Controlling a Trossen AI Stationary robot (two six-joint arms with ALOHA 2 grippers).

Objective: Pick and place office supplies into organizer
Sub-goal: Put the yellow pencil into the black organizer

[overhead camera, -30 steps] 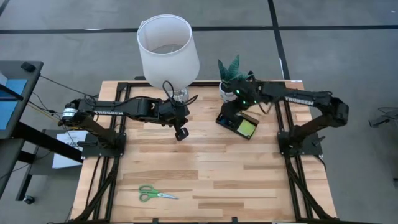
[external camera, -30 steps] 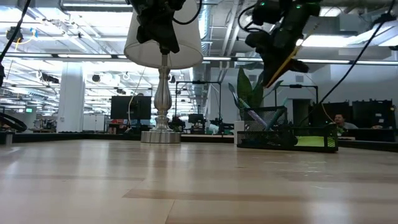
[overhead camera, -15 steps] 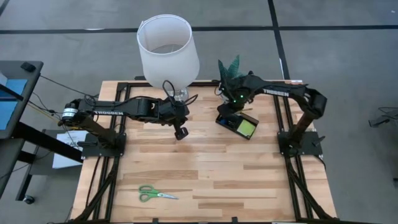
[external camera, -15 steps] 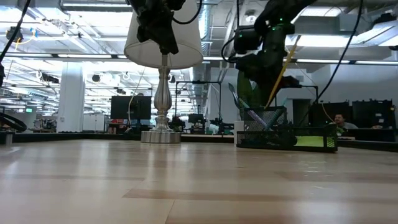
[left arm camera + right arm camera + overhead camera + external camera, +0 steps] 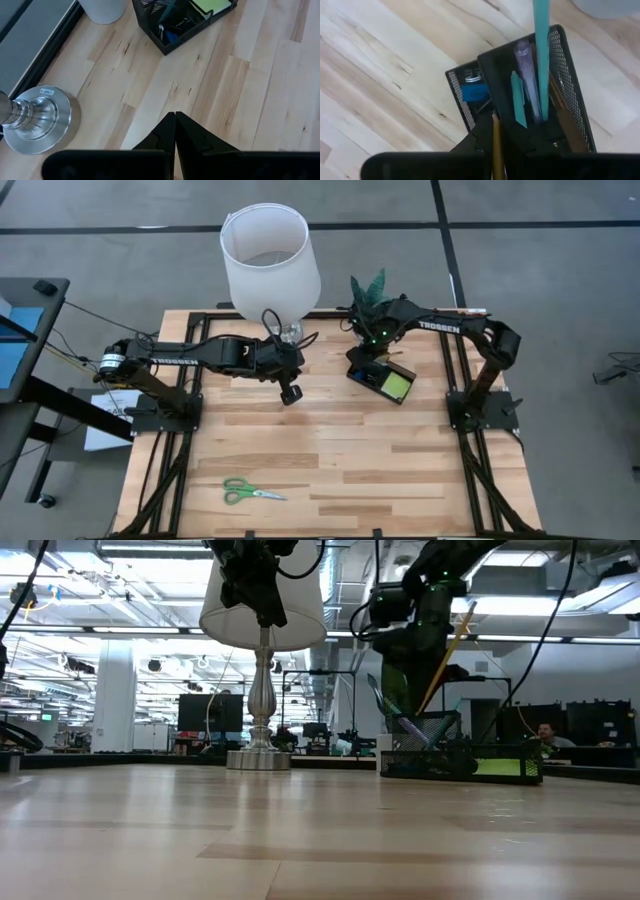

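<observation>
Office supplies are split between two places on the wooden table (image 5: 330, 450). Green-handled scissors (image 5: 248, 492) lie alone near the front edge on the left arm's side, well apart from everything else. The organizer (image 5: 381, 379), a black mesh tray, is set near the back on the right arm's side, just beside a small potted plant (image 5: 368, 297). A lime sticky-note pad (image 5: 396, 386) lies in its low front section, and a blue eraser (image 5: 472, 93) with small dark clips beside it is seen in a side compartment. In the taller back section a teal pen (image 5: 541, 55), a purple pen (image 5: 527, 75) and a shorter teal piece are stood upright.

The right gripper (image 5: 496, 142) is held above the organizer's tall section, closed on a yellow pencil (image 5: 444, 657), which is tilted with its lower end reaching down to the mesh cup.

The left gripper (image 5: 175, 131) is held closed and empty above bare wood, near the silver base (image 5: 41, 117) of a white-shaded lamp (image 5: 268, 260).
</observation>
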